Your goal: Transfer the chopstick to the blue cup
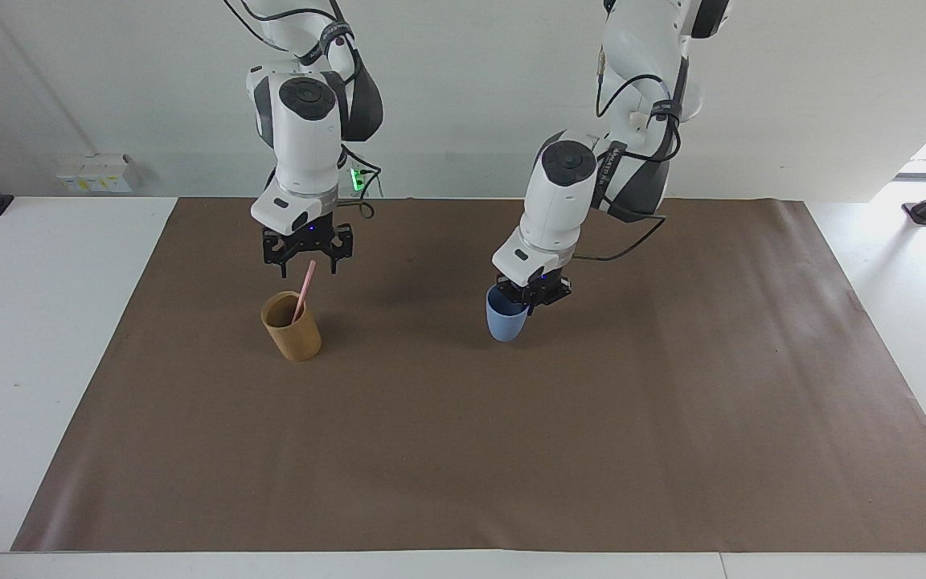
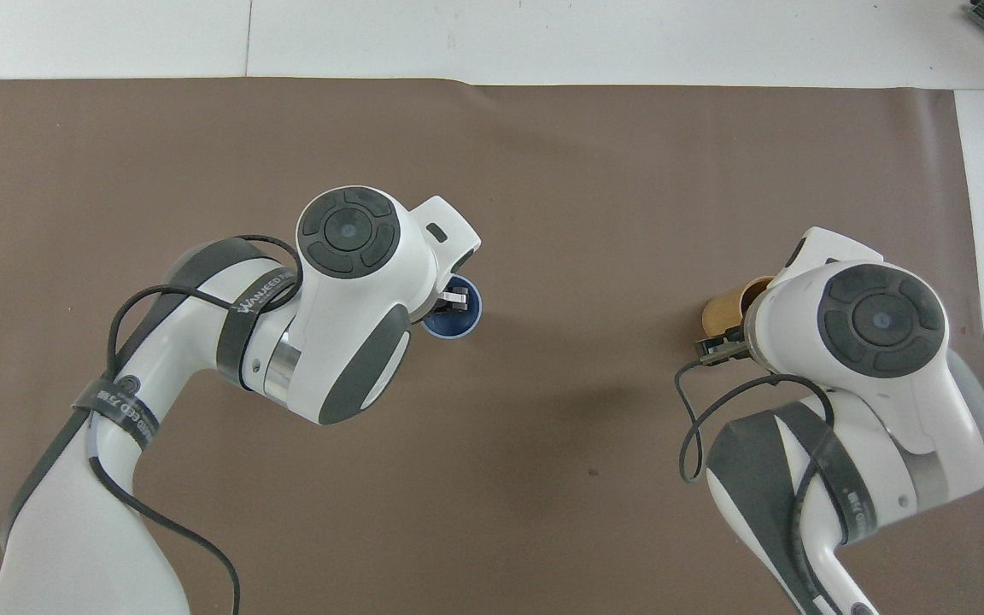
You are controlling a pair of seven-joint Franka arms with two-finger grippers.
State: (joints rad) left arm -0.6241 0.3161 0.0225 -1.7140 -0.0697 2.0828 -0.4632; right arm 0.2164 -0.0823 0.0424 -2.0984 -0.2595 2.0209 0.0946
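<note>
Chopstick (image 1: 304, 284), a thin pale-pink straight stick, stands tilted in the tan wood-coloured cylindrical cup (image 1: 292, 326) toward the right arm's end of the tabletop (image 1: 45, 338). Its upper end rises between the fingers of the right pincer (image 1: 306, 259), which hangs just over the cup; its fingers stand apart and do not clamp the stick. A brown paper mat (image 1: 463, 450) covers the tabletop under both cups. Near the middle of the mat, the left pincer (image 1: 529, 300) is clamped on the rim of the small light-blue tapering cup (image 1: 505, 321), one finger inside and one outside. The two cups are well apart, with bare mat between them.
</note>
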